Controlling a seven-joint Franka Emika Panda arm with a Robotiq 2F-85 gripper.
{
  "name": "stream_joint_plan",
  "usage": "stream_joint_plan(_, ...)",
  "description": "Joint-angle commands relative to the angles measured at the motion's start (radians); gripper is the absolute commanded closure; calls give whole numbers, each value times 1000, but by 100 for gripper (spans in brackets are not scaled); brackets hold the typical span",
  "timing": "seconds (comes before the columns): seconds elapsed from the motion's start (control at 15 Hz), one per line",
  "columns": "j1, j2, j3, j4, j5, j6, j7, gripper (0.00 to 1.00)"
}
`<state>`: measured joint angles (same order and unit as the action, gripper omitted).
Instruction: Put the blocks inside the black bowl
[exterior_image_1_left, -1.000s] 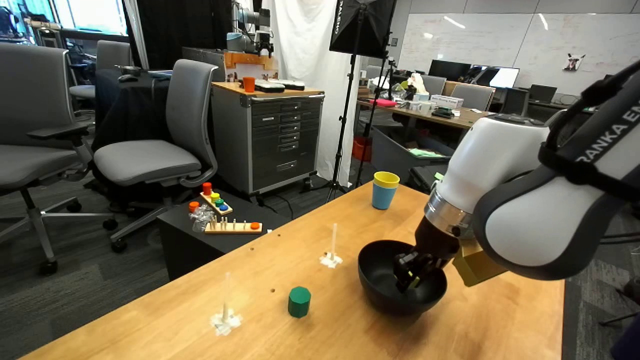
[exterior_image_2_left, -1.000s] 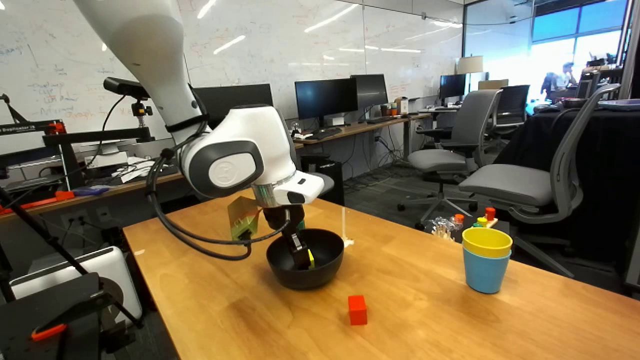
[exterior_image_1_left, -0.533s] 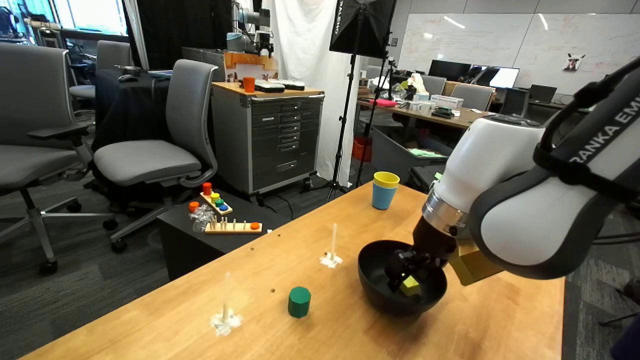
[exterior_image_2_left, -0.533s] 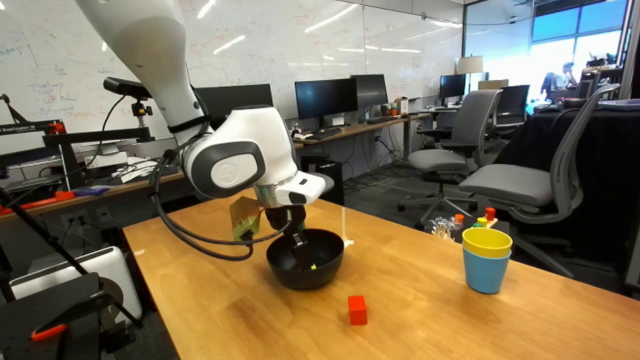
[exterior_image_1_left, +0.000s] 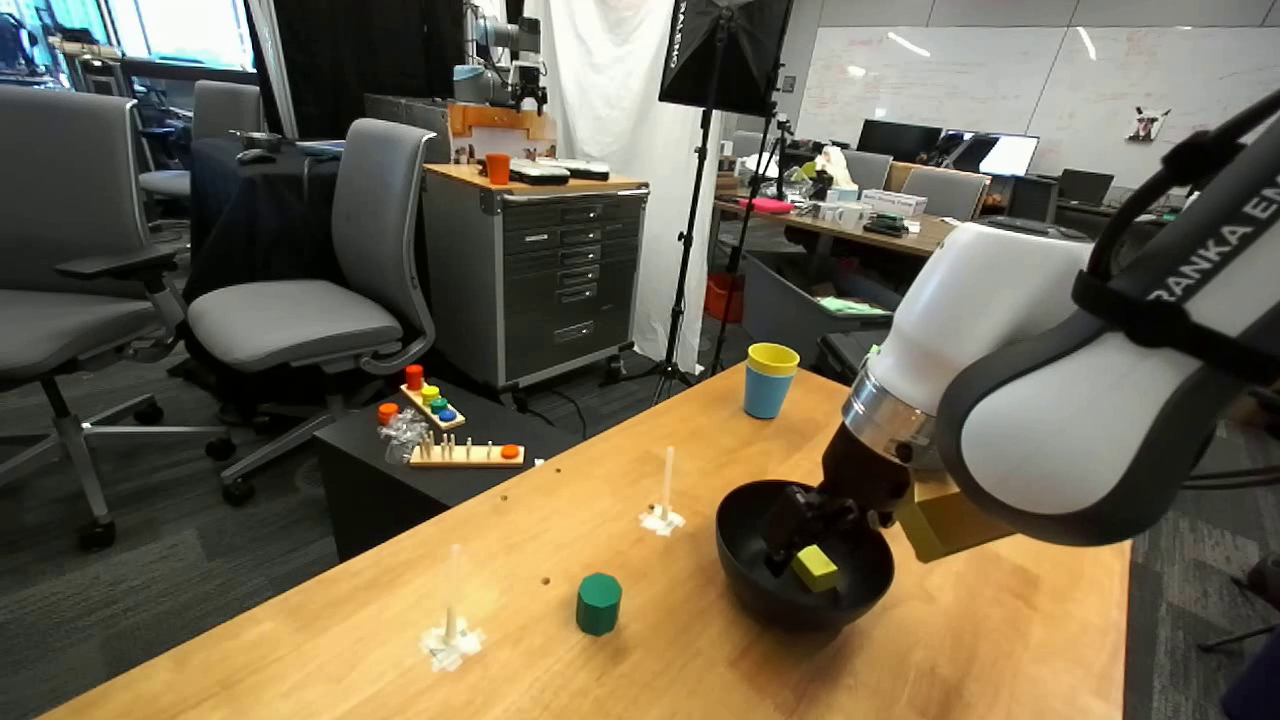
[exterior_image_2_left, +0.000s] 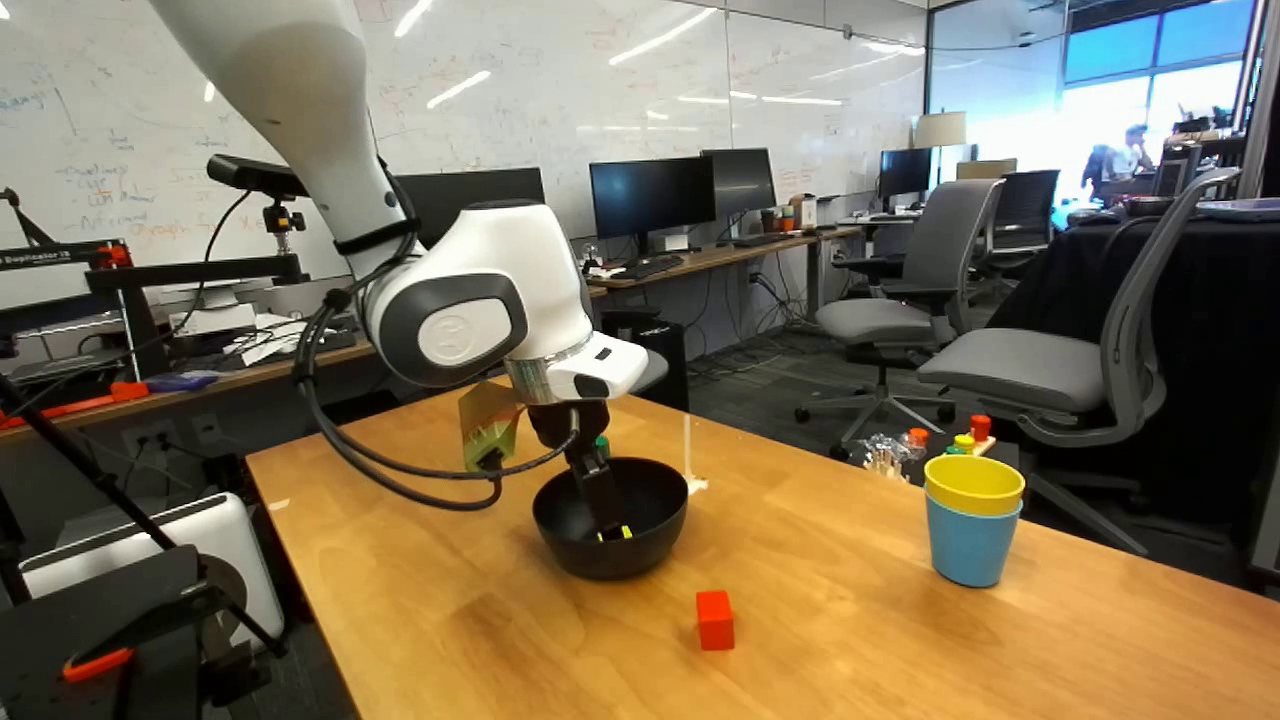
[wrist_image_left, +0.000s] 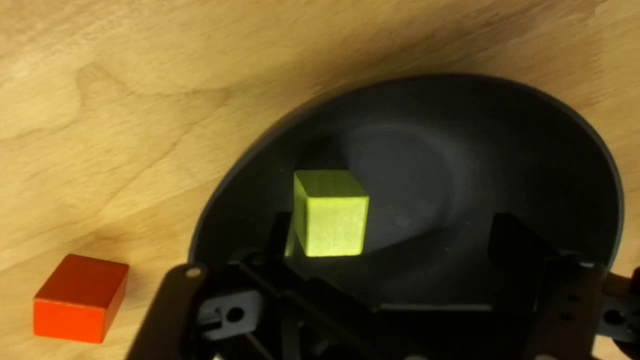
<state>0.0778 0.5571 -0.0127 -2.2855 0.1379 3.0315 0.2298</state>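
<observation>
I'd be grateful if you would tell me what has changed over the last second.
The tool has opened and let go of the yellow block, which now rests inside the black bowl, easier to see in an exterior view than before. The arm has risen slightly. The black bowl, the green block and the red block have stayed put.

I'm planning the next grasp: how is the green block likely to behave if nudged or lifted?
The green block has crisp edges, so it is probably stiff. It stands upright, so a low nudge would likely slide it. Toppled, its many-sided shape might let it roll haltingly.
</observation>
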Motion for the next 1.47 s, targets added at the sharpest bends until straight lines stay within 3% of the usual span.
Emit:
stream_joint_plan(0.0,-57,-80,80,-39,43,-20,-24,0)
stream_joint_plan(0.47,-225,-267,337,-104,224,-85,-88,0)
stream_joint_plan(0.8,-270,-402,446,-163,423,-146,-176,0)
stream_joint_plan(0.93,-273,-447,465,-184,482,-219,-224,0)
stream_joint_plan(1.0,-168,-377,358,-137,450,-165,-186,0)
stream_joint_plan(1.4,-163,-420,357,-168,474,-205,-208,0)
